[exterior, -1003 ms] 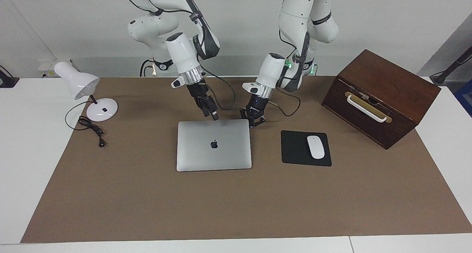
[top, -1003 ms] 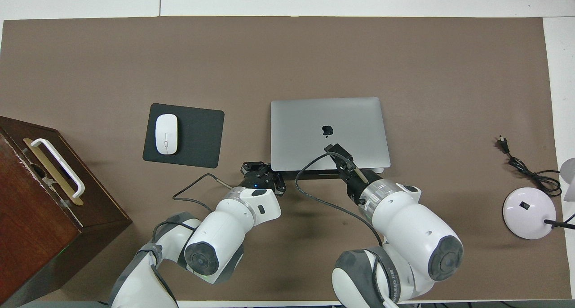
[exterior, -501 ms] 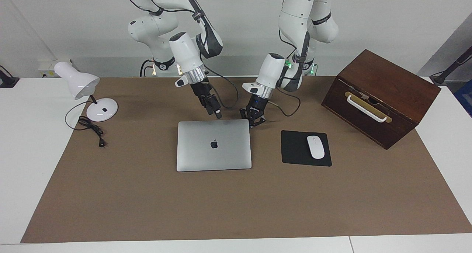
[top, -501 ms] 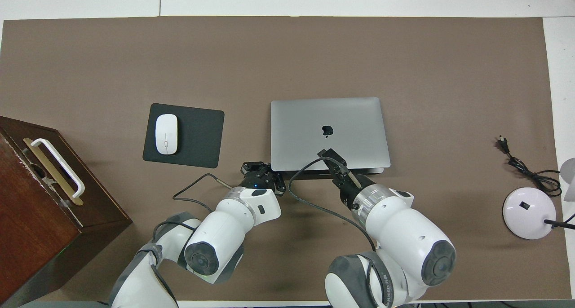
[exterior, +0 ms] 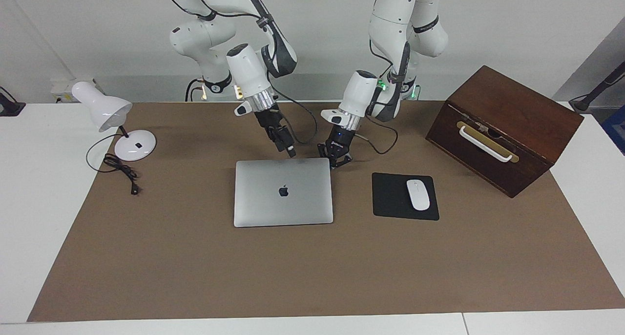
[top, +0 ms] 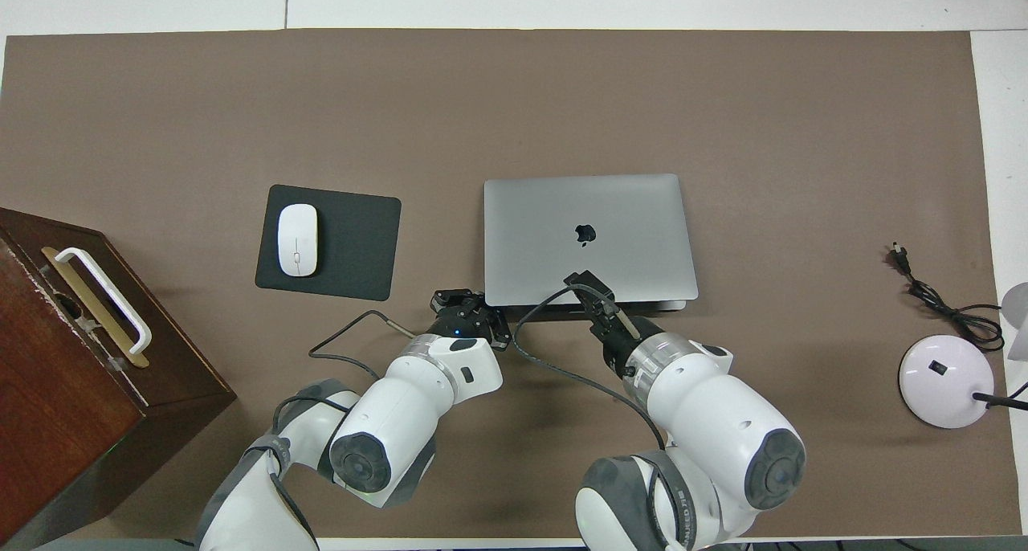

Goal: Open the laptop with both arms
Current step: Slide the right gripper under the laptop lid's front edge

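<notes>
The silver-grey laptop (exterior: 283, 192) lies closed and flat on the brown mat, Apple logo up; it also shows in the overhead view (top: 589, 238). My right gripper (exterior: 291, 152) hangs tilted just above the middle of the laptop's edge nearest the robots, fingers open and holding nothing; in the overhead view (top: 580, 281) its tip covers that edge. My left gripper (exterior: 335, 160) is low at the laptop's near corner toward the left arm's end, beside the laptop, fingers spread and empty; it also shows in the overhead view (top: 472, 320).
A black mouse pad (exterior: 390, 198) with a white mouse (exterior: 418, 194) lies beside the laptop toward the left arm's end. A brown wooden box (exterior: 503, 127) with a white handle stands past it. A white desk lamp (exterior: 114, 117) and its cord (exterior: 122, 171) are at the right arm's end.
My right gripper has shifted along the laptop's near edge toward the left arm's end and drawn back slightly. The left gripper and the laptop have not moved.
</notes>
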`<action>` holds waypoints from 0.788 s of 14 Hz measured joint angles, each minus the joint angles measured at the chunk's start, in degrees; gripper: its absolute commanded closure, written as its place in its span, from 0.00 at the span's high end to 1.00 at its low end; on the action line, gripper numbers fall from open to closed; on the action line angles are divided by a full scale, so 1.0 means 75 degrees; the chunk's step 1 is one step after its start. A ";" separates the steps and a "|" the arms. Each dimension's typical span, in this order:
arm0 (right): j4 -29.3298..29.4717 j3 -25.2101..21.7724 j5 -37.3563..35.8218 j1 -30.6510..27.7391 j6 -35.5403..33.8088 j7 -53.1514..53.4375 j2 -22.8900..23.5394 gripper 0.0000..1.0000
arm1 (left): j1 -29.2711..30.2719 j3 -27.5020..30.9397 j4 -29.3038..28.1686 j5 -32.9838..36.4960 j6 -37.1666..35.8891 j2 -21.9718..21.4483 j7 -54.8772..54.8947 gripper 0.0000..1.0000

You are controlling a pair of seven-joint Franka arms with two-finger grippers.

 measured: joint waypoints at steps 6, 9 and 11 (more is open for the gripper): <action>0.0000 0.0000 0.0002 0.0000 0.0000 0.0000 0.0223 1.00 | 0.0000 0.0000 0.0000 0.0000 0.0003 0.0001 0.0000 0.00; 0.0001 0.0000 0.0002 0.0000 0.0000 0.0000 0.0270 1.00 | 0.0000 0.0000 0.0000 0.0000 0.0005 0.0002 0.0000 0.00; 0.0025 -0.0003 0.0002 -0.0006 0.0000 0.0000 0.0280 1.00 | 0.0000 0.0000 0.0000 0.0000 0.0006 0.0003 0.0000 0.00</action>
